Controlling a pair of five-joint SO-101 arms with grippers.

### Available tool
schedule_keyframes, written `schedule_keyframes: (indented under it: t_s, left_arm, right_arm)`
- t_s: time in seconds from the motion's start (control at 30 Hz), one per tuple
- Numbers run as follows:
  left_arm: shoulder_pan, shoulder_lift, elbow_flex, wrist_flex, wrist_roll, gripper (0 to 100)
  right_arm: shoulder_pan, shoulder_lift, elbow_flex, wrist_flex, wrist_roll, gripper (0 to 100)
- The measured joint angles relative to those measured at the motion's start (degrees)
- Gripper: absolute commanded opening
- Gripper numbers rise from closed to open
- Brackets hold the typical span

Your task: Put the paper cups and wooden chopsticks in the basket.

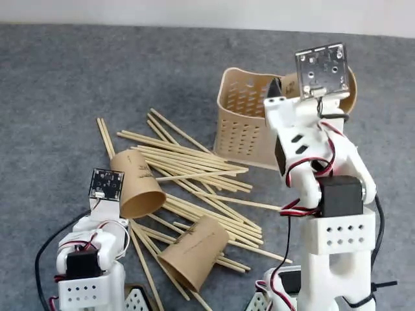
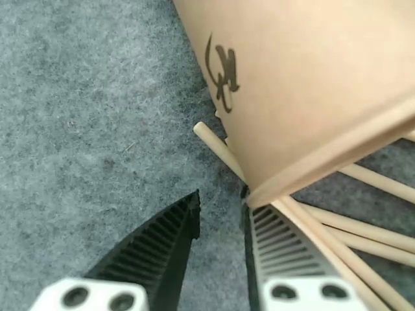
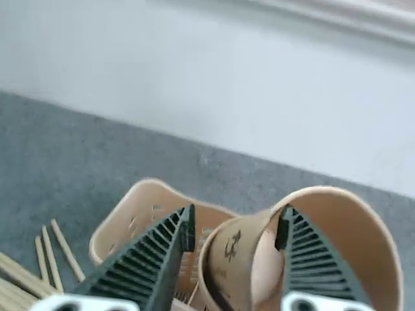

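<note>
My R gripper [image 3: 235, 227] is open astride the wall of a paper cup [image 3: 227, 259], one finger outside the wall, the other inside the mouth. In the high view that's upper right of frame, w/ the cup up over the right end of the tan slotted basket [image 1: 243, 123]; can't tell if it touches the rim.

My L gripper [image 2: 220, 197] sits low at lower left of the high view, fingers apart over bare grey felt [image 2: 84, 129]. One fingertip is right at the rim of a 2nd paper cup [image 1: 136, 184], which lies on its side left of centre. A 3rd cup [image 1: 194, 249] lies on its side at bottom centre, on top of sticks.

Wooden chopsticks [image 1: 194, 175] are scattered in a loose heap across the centre, btwn the basket and those two cups, some under them. The ones I can see lie on the felt, outside the basket.
</note>
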Motion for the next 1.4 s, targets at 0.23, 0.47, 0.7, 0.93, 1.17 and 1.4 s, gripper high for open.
schedule_keyframes:
  t_s: [0.23, 0.47, 0.7, 0.93, 1.17, 1.4]
  left_arm:
    - [0.0, 0.0, 0.0, 0.0, 0.0, 12]
    - [0.0, 0.0, 0.0, 0.0, 0.0, 12]
    - [0.0, 0.0, 0.0, 0.0, 0.0, 12]
    - [0.0, 0.0, 0.0, 0.0, 0.0, 12]
    - [0.0, 0.0, 0.0, 0.0, 0.0, 12]
    - [0.0, 0.0, 0.0, 0.0, 0.0, 12]
  right_arm:
    - [-0.79, 0.0, 4.4, -2.2, -0.09, 20.9]
    - [-0.79, 0.0, 7.56, -2.46, -0.09, 20.9]
    - [-1.41, -1.05, 7.56, 7.21, -0.18, 20.9]
    - [-1.85, -6.42, 10.64, 10.37, -0.18, 20.9]
    - [-2.11, -18.64, 17.49, 13.54, -0.18, 20.9]
    - [-2.2, -34.55, 27.78, 19.16, -0.18, 20.9]
